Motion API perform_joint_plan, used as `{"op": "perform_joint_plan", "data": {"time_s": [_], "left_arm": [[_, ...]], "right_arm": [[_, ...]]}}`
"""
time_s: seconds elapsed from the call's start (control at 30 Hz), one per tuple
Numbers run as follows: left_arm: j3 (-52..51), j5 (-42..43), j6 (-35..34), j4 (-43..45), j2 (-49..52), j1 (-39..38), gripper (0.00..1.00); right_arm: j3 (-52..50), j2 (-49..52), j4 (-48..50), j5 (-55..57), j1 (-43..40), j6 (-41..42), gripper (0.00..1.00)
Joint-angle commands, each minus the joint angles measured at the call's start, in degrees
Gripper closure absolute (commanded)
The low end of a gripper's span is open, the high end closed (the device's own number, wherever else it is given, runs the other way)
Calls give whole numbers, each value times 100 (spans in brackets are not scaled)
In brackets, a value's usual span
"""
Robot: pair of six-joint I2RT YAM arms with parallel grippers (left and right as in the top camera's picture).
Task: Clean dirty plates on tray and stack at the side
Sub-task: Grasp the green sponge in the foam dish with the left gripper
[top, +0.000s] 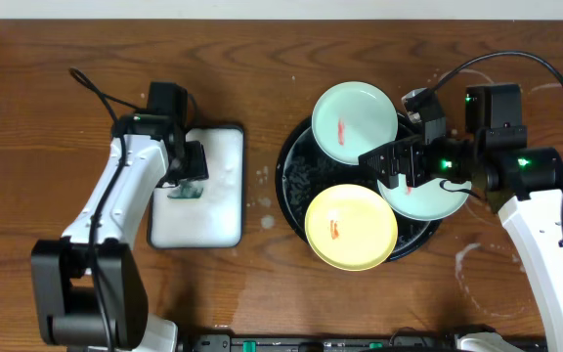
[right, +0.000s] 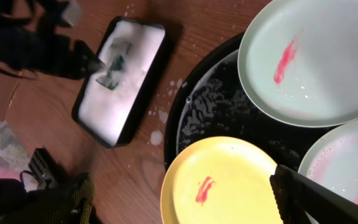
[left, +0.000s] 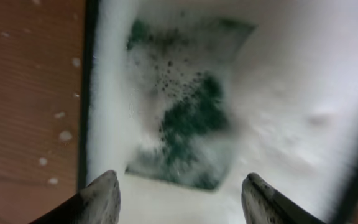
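Wrist views together show left fingers [left: 101, 199] spread over sudsy sponge [left: 188, 118], right fingers [right: 319, 199] spread above plates [right: 316, 62]

Red smears mark the yellow plate [top: 351, 227] and both mint plates [top: 355, 122]; the tray [top: 296, 176] is black, the sponge [left: 191, 118] green, the table [top: 57, 59] brown wood-grain.

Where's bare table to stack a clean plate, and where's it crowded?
Bare wood: the near strip below the soapy dish and tray, and the far strip above them. Crowded: the tray, with three plates and the right gripper.
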Motion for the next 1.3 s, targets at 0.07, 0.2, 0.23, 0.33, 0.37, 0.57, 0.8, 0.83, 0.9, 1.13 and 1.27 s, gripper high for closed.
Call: {"op": "perform_joint_plan", "data": {"time_s": [0.07, 0.2, 0.23, 0.33, 0.37, 0.57, 0.8, 0.83, 0.9, 1.13, 1.27], "left_arm": [[-564, -245, -269, 575, 638, 4, 36], [-621, 361, -289, 914, 1110, 4, 62], [-621, 393, -286, 925, 1150, 4, 72], [-579, 393, -289, 798, 1128, 4, 92], [-529, 391, -284, 704, 1115, 4, 92], [-66, 391, -245, 83, 887, 4, 48], [90, 190, -247, -31, 358, 4, 34], [90, 127, -247, -9, 323, 4, 34], [81, 9, -245, 98, 328, 4, 34], [-243, -105, -249, 695, 634, 4, 43], [-459, -105, -249, 846, 935, 4, 61]], "right_arm": [[72, -33, 13, -109, 114, -46, 10], [72, -33, 11, -109, 114, -44, 11], [72, -33, 11, -109, 114, -44, 11], [72, -33, 9, -109, 114, -46, 11], [72, -33, 9, -109, 114, -46, 11], [72, -33, 15, -109, 114, -46, 11], [72, -33, 11, -107, 114, -46, 11], [72, -33, 13, -107, 114, -46, 11], [72, -33, 13, -107, 114, -46, 11], [72, -33, 2, -107, 114, -46, 11], [72, -33, -15, -107, 114, -46, 11]]}}
